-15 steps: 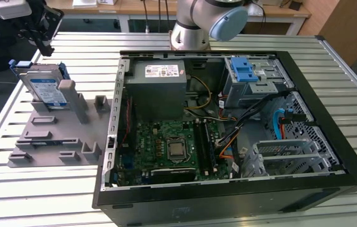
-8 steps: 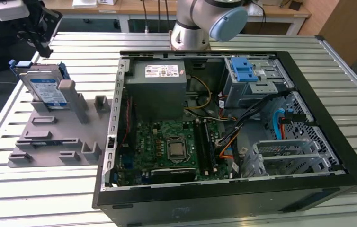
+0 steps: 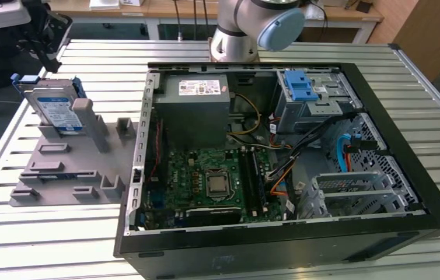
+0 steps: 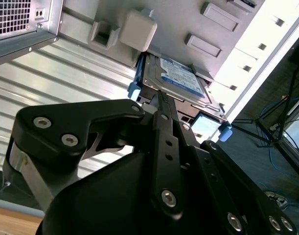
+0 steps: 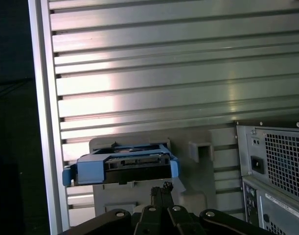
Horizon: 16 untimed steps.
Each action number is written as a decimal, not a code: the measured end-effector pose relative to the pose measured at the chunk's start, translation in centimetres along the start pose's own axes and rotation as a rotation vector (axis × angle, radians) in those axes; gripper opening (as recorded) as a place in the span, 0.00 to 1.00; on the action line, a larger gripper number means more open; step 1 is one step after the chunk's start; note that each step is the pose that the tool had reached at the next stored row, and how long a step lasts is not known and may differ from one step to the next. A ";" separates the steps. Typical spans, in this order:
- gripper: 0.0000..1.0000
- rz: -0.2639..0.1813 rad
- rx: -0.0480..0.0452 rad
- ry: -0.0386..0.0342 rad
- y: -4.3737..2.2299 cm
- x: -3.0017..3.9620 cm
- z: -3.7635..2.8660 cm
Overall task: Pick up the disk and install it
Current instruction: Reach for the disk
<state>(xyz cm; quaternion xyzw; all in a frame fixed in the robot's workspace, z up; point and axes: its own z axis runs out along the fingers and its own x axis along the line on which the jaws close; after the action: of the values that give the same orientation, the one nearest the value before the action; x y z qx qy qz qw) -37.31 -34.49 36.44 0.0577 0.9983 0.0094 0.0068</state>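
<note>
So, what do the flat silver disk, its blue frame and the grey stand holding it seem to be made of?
The flat silver disk looks like bare metal: dull sheen on its casing. Its blue frame seems moulded plastic, matte and evenly coloured. The grey stand is probably plastic too; its matte blocky look leaves that open.

Silver-grey arm (image 3: 231, 35) with pale blue joint cap (image 3: 280, 28); matte black hand (image 4: 161, 105) linkages (silver pivot screws (image 4: 169, 198))
</note>
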 end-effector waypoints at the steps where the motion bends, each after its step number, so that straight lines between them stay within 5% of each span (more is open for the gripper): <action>1: 0.11 0.000 0.0001 0.0001 0.00 0.03 0.01; 16: 0.11 0.000 0.0008 0.0001 0.19 1.40 0.28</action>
<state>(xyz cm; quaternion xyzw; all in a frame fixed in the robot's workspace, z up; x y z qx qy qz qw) -38.68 -34.14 36.14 0.0579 0.9983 0.0090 0.0067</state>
